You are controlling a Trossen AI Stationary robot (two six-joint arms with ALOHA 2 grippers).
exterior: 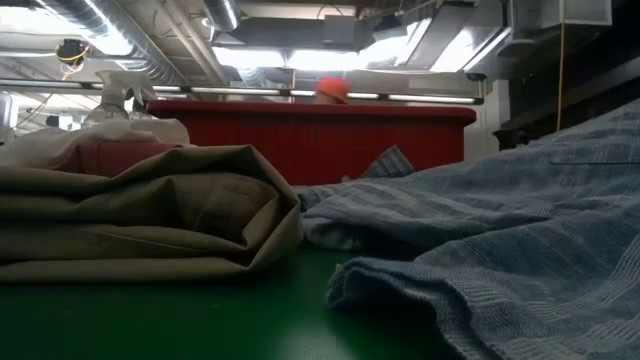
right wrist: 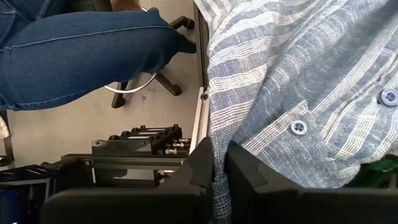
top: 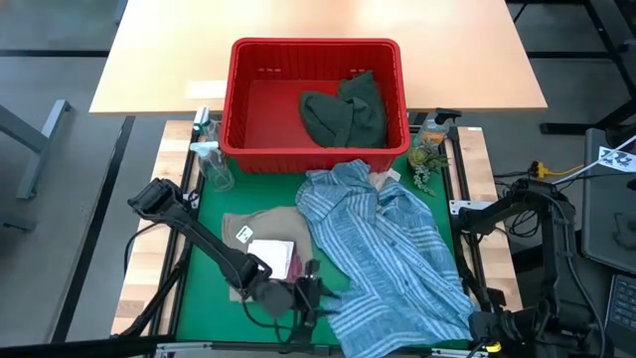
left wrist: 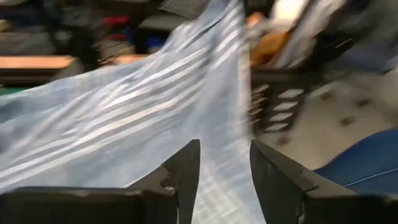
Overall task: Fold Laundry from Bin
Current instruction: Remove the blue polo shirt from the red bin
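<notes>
The blue-white striped shirt [top: 388, 249] lies crumpled across the right half of the green mat [top: 204, 288]. My right gripper [right wrist: 217, 149] is shut on it at the table's near right corner [top: 484, 323]. My left gripper [top: 310, 293] stands open at the shirt's near left edge [left wrist: 205, 93]. A folded tan garment [top: 260, 229] lies on the mat's left. On it rest a small white cloth [top: 270, 251] and a maroon cloth [top: 291, 261]. A dark green garment [top: 348, 111] lies in the red bin [top: 248, 99]. My left gripper has striped cloth between and beyond its open fingers [left wrist: 180, 171]; I cannot tell whether they touch it. My right gripper pinches the shirt's edge [right wrist: 214, 127] between its two fingers, beside the buttoned front [right wrist: 298, 127]. The fingers come steeply from above. One layer or several, I cannot tell.
Spray bottles [top: 207, 149] stand at the mat's far left and a bottle with a green sprig [top: 427, 149] at its far right. A person's leg in jeans [right wrist: 81, 50] and a chair base show beyond the table's near right edge.
</notes>
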